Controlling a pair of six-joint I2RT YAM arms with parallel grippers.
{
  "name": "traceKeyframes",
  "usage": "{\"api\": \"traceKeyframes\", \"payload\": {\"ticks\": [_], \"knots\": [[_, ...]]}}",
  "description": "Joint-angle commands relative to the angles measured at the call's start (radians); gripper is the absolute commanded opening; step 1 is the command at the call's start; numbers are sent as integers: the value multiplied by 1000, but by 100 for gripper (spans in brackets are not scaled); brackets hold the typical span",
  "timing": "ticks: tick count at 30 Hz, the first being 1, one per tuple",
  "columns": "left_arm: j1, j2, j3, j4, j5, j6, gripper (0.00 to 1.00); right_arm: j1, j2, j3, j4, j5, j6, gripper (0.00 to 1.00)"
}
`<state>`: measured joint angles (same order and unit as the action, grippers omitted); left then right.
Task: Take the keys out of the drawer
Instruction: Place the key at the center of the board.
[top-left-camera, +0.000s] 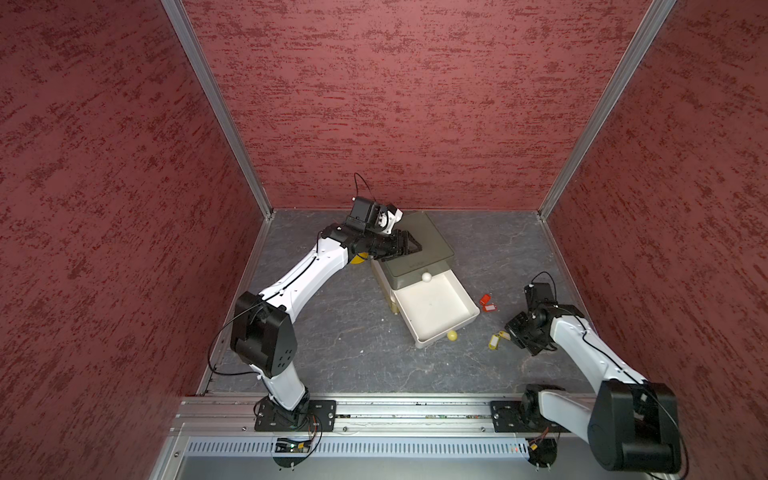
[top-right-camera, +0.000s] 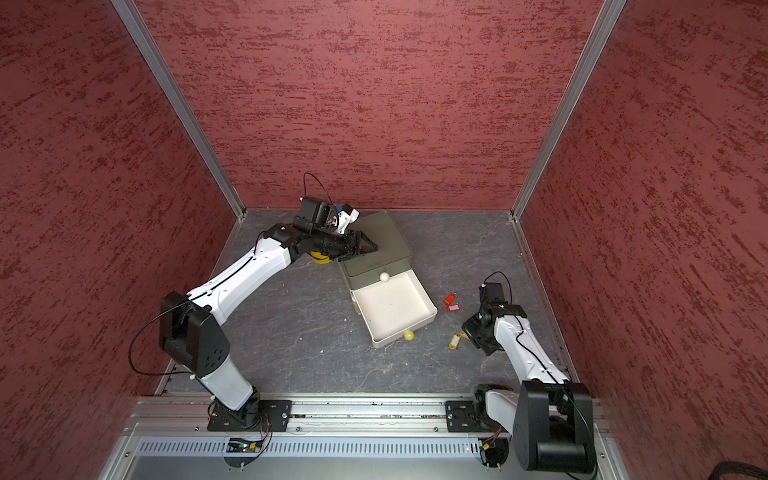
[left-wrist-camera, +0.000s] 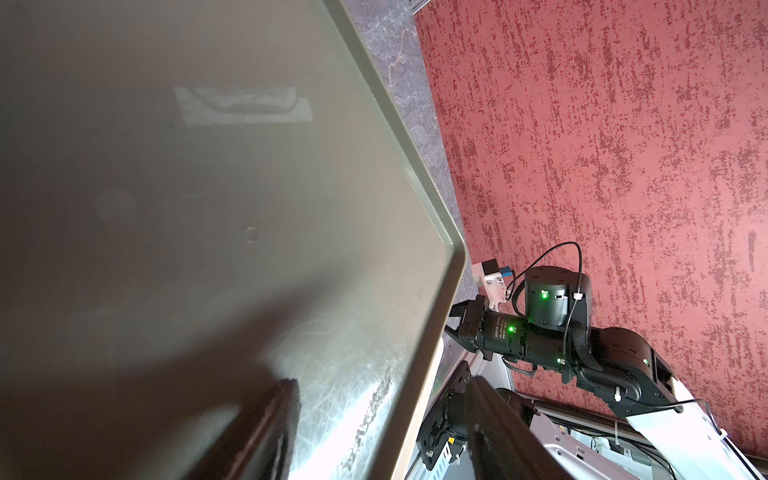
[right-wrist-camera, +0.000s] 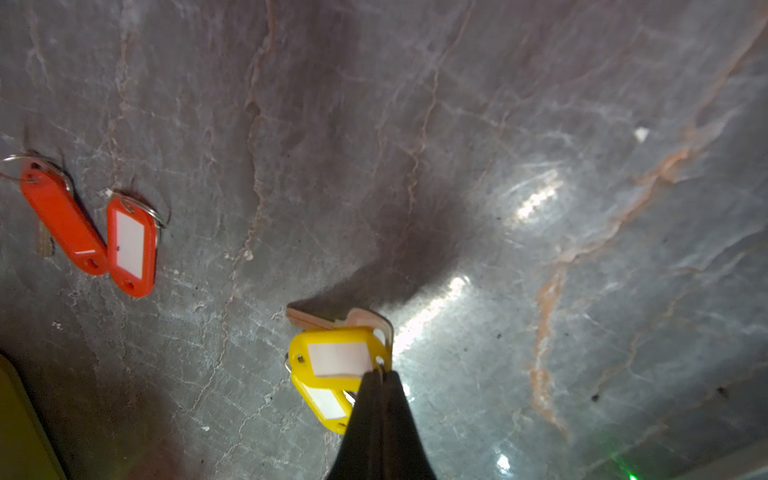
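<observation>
At the left of the surface (top-left-camera: 353, 357), the left arm (top-left-camera: 307, 270) was stretched toward the grey-green case (top-left-camera: 428, 237). The left jaws were held partly open over the case's top. In the left wrist view one finger (left-wrist-camera: 270, 428) was seen above the top and the other beyond its edge. Whether they pressed on the case could not be told.

From the case's front, the white drawer (top-left-camera: 432, 307) was pulled out. To the right of the drawer, outside it on the bare surface, two red-tagged keys (top-left-camera: 489, 308) were laid side by side, their tags touching at one end. Nearer the front, also outside the drawer, two yellow-tagged keys (top-left-camera: 494, 343) were found, one overlapping the other.

Farthest right, the right arm (top-left-camera: 582, 345) was bent down over them. The right jaws were closed tight together, their tip set at the ring end of the upper yellow tag (right-wrist-camera: 338, 353). Whether the ring was pinched could not be told.
</observation>
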<state>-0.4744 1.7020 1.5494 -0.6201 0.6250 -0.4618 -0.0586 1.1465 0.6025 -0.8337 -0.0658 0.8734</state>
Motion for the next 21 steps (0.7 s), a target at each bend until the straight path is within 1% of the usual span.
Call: {"api": "traceKeyframes", "payload": {"ticks": [1,4,10,12,16,18,21], "knots": [[-13,45,-3,-84,-28,10,67,-12,10,-9,11,24,-15,2],[-15,46,-3,-84,-30,8,67,-15,11,-7,10,26,-21,8],[-17,50,-3,-81,-29,8,67,-20,9,-6,3,27,-26,11],[-16,50,-2,-81,-28,7,67,-21,11,-5,0,28,-28,15],[-18,50,-5,-81,-30,7,67,-24,14,1,-7,28,-33,25],[-18,48,-7,-80,-30,6,67,-24,13,3,-10,27,-33,31],[-18,48,-8,-78,-30,6,67,-24,8,8,-17,30,-33,44]]}}
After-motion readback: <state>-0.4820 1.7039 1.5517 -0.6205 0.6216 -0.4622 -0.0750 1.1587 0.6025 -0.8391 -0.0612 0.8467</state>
